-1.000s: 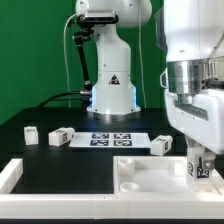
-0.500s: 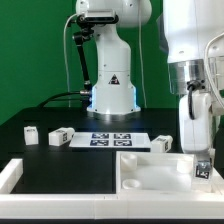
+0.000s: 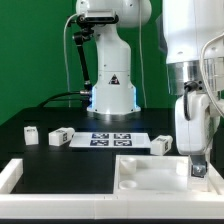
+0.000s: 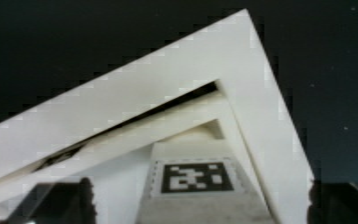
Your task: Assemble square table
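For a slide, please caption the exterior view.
Gripper straddles a tagged leg at the white tabletop's corner on the exterior view's right.

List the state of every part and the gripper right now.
Tabletop: lying flat.
Corner leg: upright at the tabletop's corner, between the fingers.
First loose leg: lying on the black surface.
Second loose leg: lying beside the marker board.
Third loose leg: lying at the board's other end.
Gripper: astride the corner leg; grip unclear.
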`<control>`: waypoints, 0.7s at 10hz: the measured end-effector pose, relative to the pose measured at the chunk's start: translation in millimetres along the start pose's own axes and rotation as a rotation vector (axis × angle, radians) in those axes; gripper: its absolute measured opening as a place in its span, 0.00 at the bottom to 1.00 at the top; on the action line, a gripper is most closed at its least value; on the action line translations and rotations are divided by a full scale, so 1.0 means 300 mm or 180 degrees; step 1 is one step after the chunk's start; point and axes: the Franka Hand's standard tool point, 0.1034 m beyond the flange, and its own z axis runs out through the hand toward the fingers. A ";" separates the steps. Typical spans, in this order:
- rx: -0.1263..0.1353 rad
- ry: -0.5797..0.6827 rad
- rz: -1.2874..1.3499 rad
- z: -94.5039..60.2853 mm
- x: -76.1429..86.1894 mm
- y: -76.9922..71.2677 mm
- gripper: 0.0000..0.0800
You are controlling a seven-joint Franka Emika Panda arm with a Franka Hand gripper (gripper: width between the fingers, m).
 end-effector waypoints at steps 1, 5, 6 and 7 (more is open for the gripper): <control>0.0012 -0.0025 -0.0080 -0.020 -0.011 0.006 0.77; 0.0012 -0.0127 -0.0311 -0.130 -0.031 0.022 0.81; 0.0004 -0.0119 -0.0311 -0.123 -0.029 0.025 0.81; 0.0004 -0.0119 -0.0311 -0.123 -0.029 0.025 0.81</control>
